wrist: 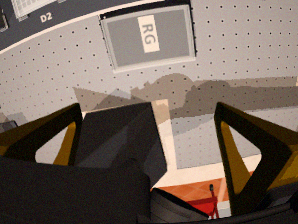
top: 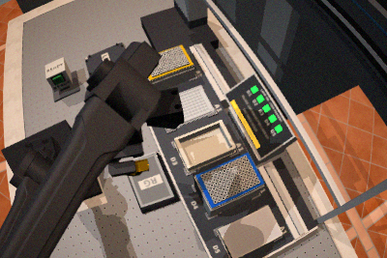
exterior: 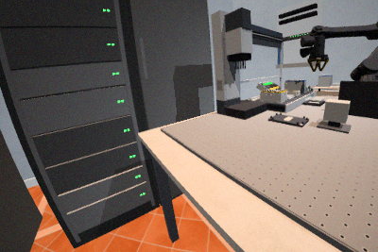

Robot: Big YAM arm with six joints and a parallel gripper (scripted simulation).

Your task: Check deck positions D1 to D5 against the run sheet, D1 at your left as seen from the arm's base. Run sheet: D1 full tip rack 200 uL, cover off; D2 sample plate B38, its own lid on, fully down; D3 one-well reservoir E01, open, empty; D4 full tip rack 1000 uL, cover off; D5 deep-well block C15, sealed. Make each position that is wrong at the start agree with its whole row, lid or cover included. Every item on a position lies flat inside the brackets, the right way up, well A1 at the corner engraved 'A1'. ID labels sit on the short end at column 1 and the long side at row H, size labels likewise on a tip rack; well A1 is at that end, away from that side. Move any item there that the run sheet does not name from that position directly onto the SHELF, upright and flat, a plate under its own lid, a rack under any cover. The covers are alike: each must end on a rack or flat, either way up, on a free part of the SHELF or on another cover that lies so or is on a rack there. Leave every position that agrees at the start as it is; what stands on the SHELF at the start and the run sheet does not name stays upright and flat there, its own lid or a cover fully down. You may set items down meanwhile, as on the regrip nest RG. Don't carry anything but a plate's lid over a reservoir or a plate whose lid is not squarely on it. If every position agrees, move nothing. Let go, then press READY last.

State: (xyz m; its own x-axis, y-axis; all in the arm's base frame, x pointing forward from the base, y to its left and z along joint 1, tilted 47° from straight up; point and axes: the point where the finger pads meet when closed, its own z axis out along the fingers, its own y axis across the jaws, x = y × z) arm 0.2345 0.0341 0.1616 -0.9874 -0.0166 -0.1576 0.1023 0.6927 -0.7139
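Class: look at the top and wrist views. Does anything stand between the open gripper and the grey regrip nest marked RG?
Nothing visible does. The open, empty gripper hangs above bare perforated table short of the grey RG nest; the nest's top carries nothing.

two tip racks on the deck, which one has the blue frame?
The tip rack at D4, between the open reservoir and the sealed block. The other rack, at D1, is framed in yellow.

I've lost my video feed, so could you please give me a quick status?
Gripper open, empty, above the table. RG nest bare. Deck row unobstructed.
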